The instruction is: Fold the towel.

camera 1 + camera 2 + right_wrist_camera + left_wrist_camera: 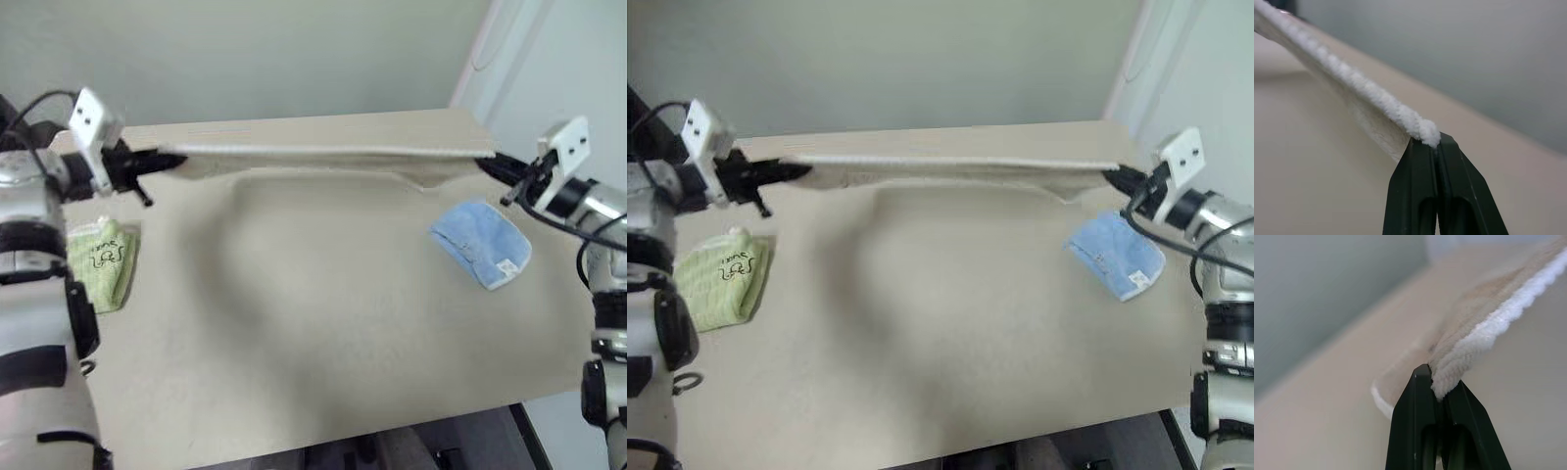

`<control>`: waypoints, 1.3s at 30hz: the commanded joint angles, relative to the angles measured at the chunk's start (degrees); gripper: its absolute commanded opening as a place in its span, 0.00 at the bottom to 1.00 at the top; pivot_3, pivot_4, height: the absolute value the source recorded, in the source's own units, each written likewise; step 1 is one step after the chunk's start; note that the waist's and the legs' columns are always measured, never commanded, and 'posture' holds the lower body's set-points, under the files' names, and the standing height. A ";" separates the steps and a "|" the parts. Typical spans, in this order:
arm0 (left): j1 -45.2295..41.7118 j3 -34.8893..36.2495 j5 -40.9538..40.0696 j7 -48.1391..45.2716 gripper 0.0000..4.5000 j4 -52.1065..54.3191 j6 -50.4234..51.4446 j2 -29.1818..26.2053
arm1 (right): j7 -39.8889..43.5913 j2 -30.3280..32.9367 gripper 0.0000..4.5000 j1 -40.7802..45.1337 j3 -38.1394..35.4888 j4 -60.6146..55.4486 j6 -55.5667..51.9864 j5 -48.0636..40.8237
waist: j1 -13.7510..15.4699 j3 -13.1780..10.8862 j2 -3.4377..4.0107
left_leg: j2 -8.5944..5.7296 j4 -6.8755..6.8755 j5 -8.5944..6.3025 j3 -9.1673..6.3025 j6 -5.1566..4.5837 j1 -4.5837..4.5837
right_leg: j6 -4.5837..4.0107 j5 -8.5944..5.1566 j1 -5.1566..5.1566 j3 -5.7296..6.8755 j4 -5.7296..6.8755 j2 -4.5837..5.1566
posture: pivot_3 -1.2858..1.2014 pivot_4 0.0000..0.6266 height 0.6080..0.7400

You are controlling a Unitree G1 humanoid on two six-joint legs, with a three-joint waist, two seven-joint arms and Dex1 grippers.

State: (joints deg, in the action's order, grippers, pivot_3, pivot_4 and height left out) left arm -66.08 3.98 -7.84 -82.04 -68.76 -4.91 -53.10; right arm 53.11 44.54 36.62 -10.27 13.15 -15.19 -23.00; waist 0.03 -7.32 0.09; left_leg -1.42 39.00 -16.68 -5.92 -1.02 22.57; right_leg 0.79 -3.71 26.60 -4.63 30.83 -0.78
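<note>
L gripper [1436, 382] & R gripper [1434, 142] each pinch an end of the towel [323, 149]. It's stretched taut along the table's [323, 333] far edge, lifted.

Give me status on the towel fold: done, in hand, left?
Done: both ends gripped. The left gripper and right gripper have their jaws shut on the towel. In hand: the towel is stretched between them above the table, its top edge taut. Left: no fold laid yet. The green cloth and blue cloth lie to the sides.

black scrawl on green cloth [103, 262], not legible
</note>
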 commanded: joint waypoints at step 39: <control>13.13 -7.26 3.17 0.17 0.01 11.19 5.46 -2.88 | 7.33 7.50 0.00 -24.32 0.86 -25.40 -22.55 -13.77 | -0.06 0.06 -0.06 | 0.02 0.29 0.35 -0.13 0.25 0.35 | 0.38 -0.38 0.19 -0.01 0.19 -0.06 | 0.52 0.24 1.00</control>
State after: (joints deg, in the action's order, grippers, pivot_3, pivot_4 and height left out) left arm -51.19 -3.34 -6.61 -83.44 -55.34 2.96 -55.79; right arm 61.13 52.36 11.12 -9.57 -12.86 -39.02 -37.85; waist -0.03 -7.26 0.03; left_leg -1.40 39.29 -16.33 -6.05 -0.78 22.93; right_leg 1.17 -4.08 26.79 -4.65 31.03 -0.83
